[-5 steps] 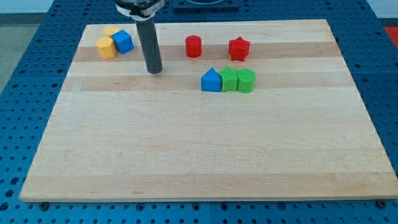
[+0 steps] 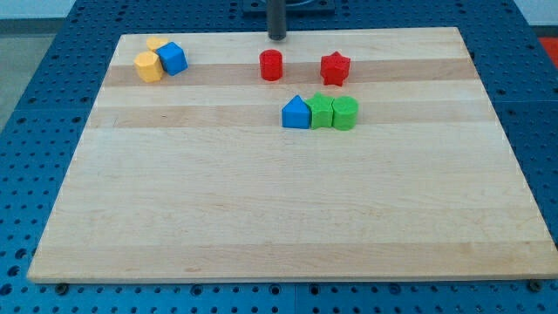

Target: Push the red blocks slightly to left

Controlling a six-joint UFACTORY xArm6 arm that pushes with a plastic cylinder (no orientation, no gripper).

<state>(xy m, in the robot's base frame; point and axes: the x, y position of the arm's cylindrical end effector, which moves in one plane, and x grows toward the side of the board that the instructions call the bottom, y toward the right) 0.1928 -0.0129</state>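
Note:
A red cylinder block (image 2: pixel 271 65) and a red star block (image 2: pixel 335 68) sit near the view's top on the wooden board (image 2: pixel 261 201), side by side with a gap between them. My tip (image 2: pixel 277 37) is at the board's top edge, just above the red cylinder and apart from it. It is up and to the left of the red star.
A blue house-shaped block (image 2: pixel 296 113) and two green blocks (image 2: pixel 323 112) (image 2: pixel 345 113) stand in a touching row below the red blocks. Two yellow blocks (image 2: pixel 149 66) and a blue cube (image 2: pixel 173 58) cluster at the top left.
My tip has moved from left of the red cylinder, lower on the board, up and to the right to the board's top edge. No block has moved.

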